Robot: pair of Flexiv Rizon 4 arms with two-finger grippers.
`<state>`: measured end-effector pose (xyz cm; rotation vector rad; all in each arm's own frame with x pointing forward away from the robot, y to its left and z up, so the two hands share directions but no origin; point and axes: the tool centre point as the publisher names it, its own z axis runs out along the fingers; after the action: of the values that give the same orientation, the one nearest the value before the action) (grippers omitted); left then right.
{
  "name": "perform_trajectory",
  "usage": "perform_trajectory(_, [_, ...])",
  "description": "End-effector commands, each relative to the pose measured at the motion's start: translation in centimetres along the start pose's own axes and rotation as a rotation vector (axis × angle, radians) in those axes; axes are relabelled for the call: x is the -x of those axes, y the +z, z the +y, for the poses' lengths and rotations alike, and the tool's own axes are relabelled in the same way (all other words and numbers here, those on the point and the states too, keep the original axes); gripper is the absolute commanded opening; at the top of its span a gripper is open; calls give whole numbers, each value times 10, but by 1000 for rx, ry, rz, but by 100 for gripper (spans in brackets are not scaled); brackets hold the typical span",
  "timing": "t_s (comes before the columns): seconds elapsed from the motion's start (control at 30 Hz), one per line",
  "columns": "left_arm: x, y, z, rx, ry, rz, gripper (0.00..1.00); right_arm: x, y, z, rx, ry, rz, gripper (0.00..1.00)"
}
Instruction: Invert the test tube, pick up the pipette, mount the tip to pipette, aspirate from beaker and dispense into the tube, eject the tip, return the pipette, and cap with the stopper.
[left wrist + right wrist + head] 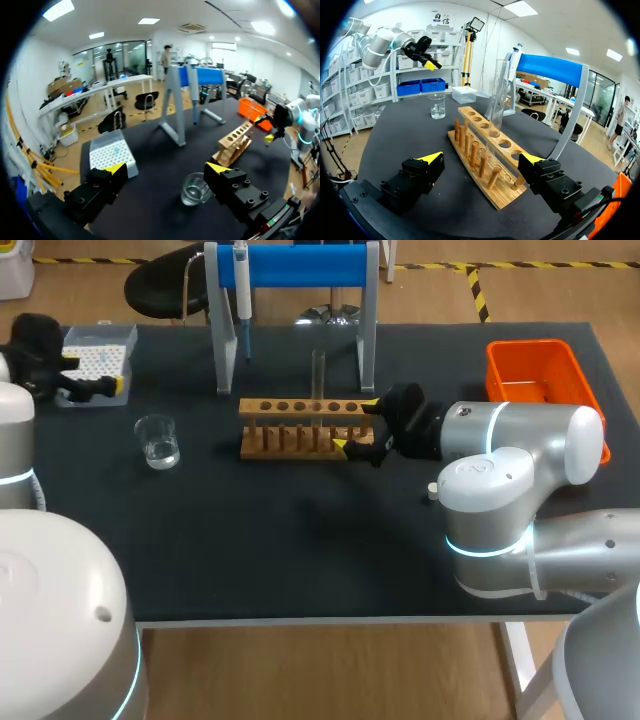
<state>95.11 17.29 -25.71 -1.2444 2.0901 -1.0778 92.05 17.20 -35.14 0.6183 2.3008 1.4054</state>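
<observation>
Black tabletop, everything laid out: the test tube point(318, 375) stands upright in the wooden rack point(300, 440), so I judge the inversion done. My right gripper point(355, 425) sits at the rack's end, fingers apart, holding nothing. The pipette point(241, 285) hangs on its blue stand point(300, 265), not yet picked up. My left gripper point(166, 168) is spread wide and empty near the tip box point(111, 155). Tip mounting, drawing from the beaker point(158, 440), dispensing, ejecting, returning and capping with the stopper point(432, 490) all remain.
</observation>
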Motion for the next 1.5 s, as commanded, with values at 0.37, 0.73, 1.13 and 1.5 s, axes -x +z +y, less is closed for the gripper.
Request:
perform_trajectory(0.37, [44,62,4,25,-82,-240,100,0,0,1,-4,1,1,100])
perform_trajectory(0.73, [54,78,4,15,-71,-258,100,0,0,1,-4,1,1,100])
perform_trajectory(1.13, [54,78,4,15,-71,-258,100,0,0,1,-4,1,1,100])
perform_trajectory(1.5, [72,87,3,-10,-72,-275,100,0,0,1,-4,1,1,100])
